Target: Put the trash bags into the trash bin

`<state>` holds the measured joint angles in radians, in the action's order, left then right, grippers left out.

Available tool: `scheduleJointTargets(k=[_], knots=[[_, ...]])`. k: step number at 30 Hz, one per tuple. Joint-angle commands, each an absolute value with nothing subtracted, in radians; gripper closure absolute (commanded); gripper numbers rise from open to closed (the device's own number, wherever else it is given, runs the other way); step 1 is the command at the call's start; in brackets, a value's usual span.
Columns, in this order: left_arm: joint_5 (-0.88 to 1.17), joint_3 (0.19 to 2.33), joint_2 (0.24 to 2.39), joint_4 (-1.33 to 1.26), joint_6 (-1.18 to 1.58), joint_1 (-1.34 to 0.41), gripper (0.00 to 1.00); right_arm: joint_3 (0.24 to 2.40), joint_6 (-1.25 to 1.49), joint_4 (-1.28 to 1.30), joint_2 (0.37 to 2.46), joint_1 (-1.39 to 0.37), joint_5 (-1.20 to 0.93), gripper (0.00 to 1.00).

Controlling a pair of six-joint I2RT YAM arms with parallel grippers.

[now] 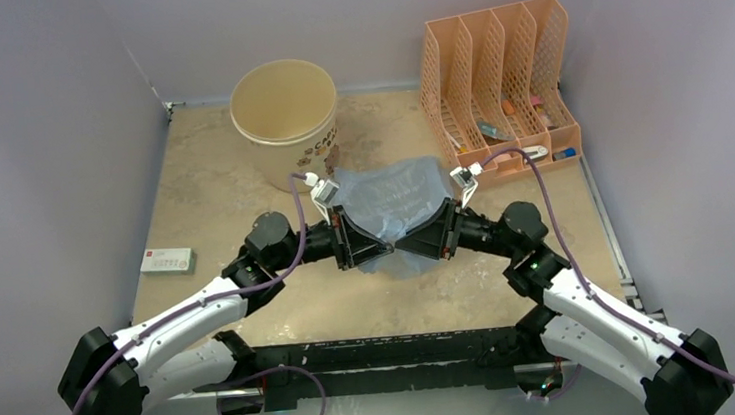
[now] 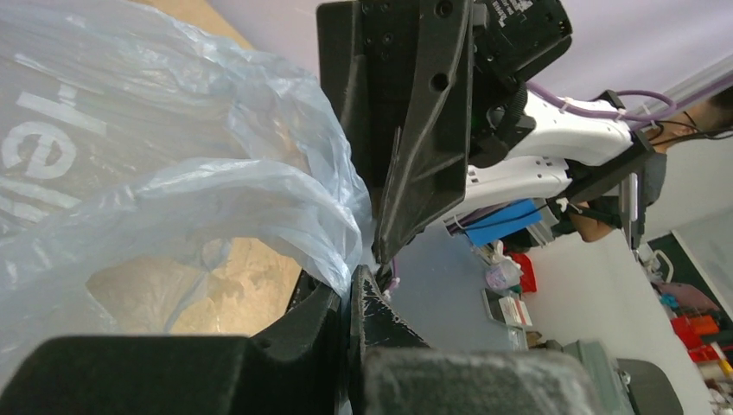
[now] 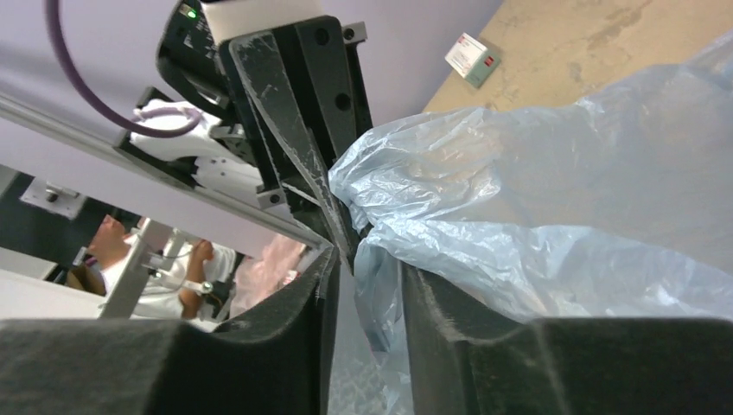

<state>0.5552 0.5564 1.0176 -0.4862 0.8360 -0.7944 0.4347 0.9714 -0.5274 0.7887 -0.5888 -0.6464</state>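
Observation:
The trash bag [image 1: 393, 197] is a crinkly, translucent pale-blue film held up above the middle of the table between both arms. My left gripper [image 1: 379, 249] is shut on a bunched corner of it, and in the left wrist view the film [image 2: 173, 173] is pinched right at the fingertips [image 2: 356, 277]. My right gripper [image 1: 409, 251] meets the left tip to tip. Its jaws [image 3: 367, 264] stand apart, with a fold of the bag [image 3: 562, 190] hanging loose in the gap against the right-hand finger. The cream trash bin [image 1: 294, 154] stands upright at the back left, apart from both grippers.
An orange mesh file organizer [image 1: 498, 76] with small items stands at the back right. A small white box [image 1: 167, 260] lies near the table's left edge, also in the right wrist view [image 3: 473, 59]. Grey walls enclose the table on three sides.

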Motion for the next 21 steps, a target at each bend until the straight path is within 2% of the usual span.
scheduleJointTargets(k=[1, 4, 9, 13, 14, 16, 17, 19, 21], knots=[[0.620, 0.538, 1.019, -0.583, 0.847, -0.795, 1.00, 0.398, 1.117, -0.767, 0.781, -0.592, -0.602, 0.59], [0.640, 0.518, 1.032, -0.654, 0.864, -0.796, 1.00, 0.403, 1.143, -0.796, 0.843, -0.592, -0.630, 0.52], [0.643, 0.519, 1.055, -0.673, 0.857, -0.796, 1.00, 0.383, 1.217, -0.908, 0.915, -0.592, -0.661, 0.50], [0.648, 0.518, 1.082, -0.681, 0.852, -0.796, 0.95, 0.396, 1.241, -0.933, 0.958, -0.592, -0.664, 0.52], [0.651, 0.518, 1.088, -0.680, 0.850, -0.795, 0.94, 0.391, 1.261, -0.960, 0.964, -0.593, -0.659, 0.55], [0.650, 0.514, 1.097, -0.684, 0.851, -0.796, 0.91, 0.396, 1.283, -0.980, 0.986, -0.594, -0.651, 0.75], [0.648, 0.510, 1.098, -0.686, 0.850, -0.795, 0.88, 0.399, 1.286, -0.979, 0.994, -0.594, -0.639, 0.82], [0.636, 0.504, 1.095, -0.682, 0.846, -0.795, 0.82, 0.399, 1.300, -0.989, 1.003, -0.595, -0.620, 0.87], [0.621, 0.497, 1.085, -0.669, 0.840, -0.795, 0.77, 0.404, 1.310, -1.003, 1.016, -0.594, -0.616, 0.98]])
